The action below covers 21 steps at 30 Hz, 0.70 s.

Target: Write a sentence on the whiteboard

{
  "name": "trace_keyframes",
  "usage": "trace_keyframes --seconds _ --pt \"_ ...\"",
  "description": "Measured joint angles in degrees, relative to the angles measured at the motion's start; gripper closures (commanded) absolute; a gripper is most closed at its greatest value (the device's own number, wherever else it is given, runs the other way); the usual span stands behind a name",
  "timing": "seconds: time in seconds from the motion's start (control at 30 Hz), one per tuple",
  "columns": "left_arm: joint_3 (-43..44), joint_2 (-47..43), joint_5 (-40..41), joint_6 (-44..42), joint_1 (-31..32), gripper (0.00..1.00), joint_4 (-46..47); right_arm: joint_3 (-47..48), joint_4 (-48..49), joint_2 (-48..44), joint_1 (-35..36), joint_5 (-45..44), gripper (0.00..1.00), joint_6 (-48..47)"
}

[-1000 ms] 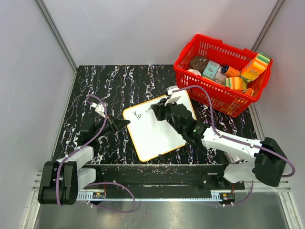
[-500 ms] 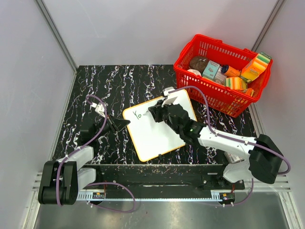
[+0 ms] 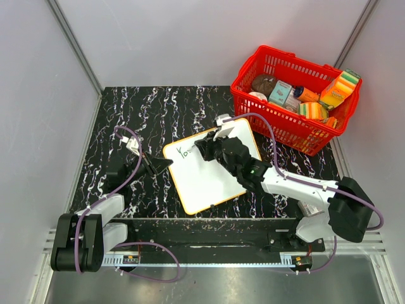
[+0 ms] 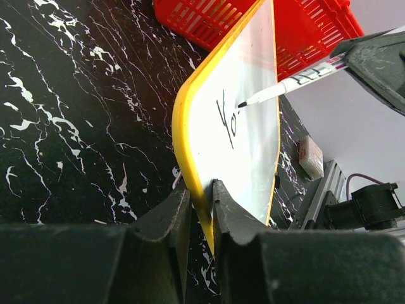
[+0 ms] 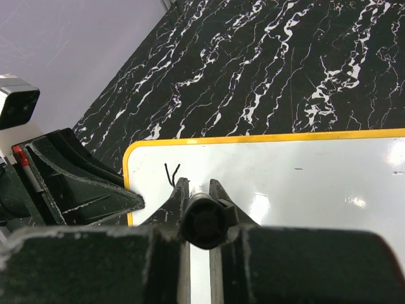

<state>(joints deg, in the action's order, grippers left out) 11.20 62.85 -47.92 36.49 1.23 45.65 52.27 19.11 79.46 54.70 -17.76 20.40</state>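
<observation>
The whiteboard point(image 3: 205, 174) lies tilted on the black marbled table, white with an orange-yellow rim, with "Yo" written near its left corner. My left gripper point(image 3: 166, 163) is shut on the board's left edge; in the left wrist view point(image 4: 201, 215) the yellow rim point(image 4: 190, 158) sits between the jaws. My right gripper point(image 3: 201, 147) is shut on a marker point(image 4: 297, 81) whose tip rests on the board right of the "Yo" point(image 4: 226, 117). In the right wrist view the marker's black end point(image 5: 202, 227) shows between the fingers above the whiteboard point(image 5: 304, 183).
A red basket point(image 3: 292, 98) with several packages and sponges stands at the back right, close to the board's far corner. Grey walls close in the table on three sides. A small white object point(image 4: 311, 157) lies near the front rail.
My right gripper has moved a little left with the marker, toward the written letters. The left gripper and the board have not moved.
</observation>
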Motion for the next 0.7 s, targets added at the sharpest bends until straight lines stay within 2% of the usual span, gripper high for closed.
trace_keyframes --seconds 0.7 --pt "0.0 0.0 0.0 0.0 0.0 1.00 0.0 -0.1 0.7 1.1 0.0 -0.2 1.00 0.3"
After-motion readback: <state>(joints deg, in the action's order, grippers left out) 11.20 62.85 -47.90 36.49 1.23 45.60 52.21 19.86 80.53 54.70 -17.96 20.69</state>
